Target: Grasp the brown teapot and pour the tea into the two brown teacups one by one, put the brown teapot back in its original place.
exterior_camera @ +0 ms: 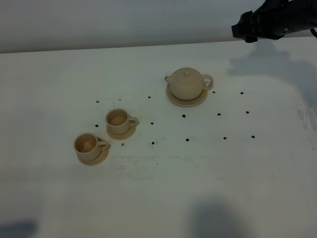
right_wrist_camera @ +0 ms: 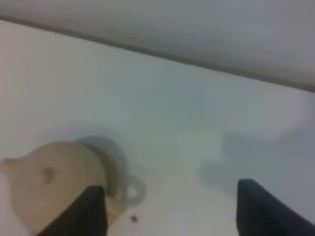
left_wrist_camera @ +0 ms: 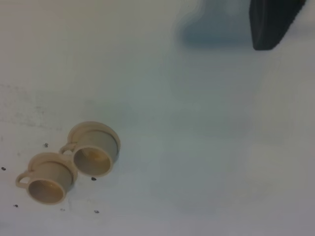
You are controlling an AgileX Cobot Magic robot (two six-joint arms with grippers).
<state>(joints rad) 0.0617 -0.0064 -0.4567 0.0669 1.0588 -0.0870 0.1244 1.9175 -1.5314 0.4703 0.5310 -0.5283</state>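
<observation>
Exterior high view: found the brown teapot [exterior_camera: 187, 83] upright on its round coaster [exterior_camera: 173, 99], lid on, spout toward nine o'clock, loop handle [exterior_camera: 207, 82] toward three o'clock. Placed the two brown teacups around seven to eight o'clock of it, well apart: far teacup [exterior_camera: 117, 119] and near teacup [exterior_camera: 87, 144], each on its own saucer. Saw the right arm [exterior_camera: 270, 20] high at about one o'clock of the teapot, well apart and touching nothing.

Left wrist view: showed both teacups side by side on the table [left_wrist_camera: 206, 147], far from the left gripper [left_wrist_camera: 271, 24]. Caught only one dark finger of it, so could not tell its spread.

Right wrist view: showed the right gripper [right_wrist_camera: 171, 196] spread wide and empty. Had the teapot partly behind one finger [right_wrist_camera: 93, 211], the handle loop just inside the gap beside that finger, no contact.

Judged the teapot stiff, smooth and breakable, likely slick on its rounded body and heavier if filled, with a loose lid apt to slide in a pour. Reckoned the loop handle the best hold, pinched across its band.
</observation>
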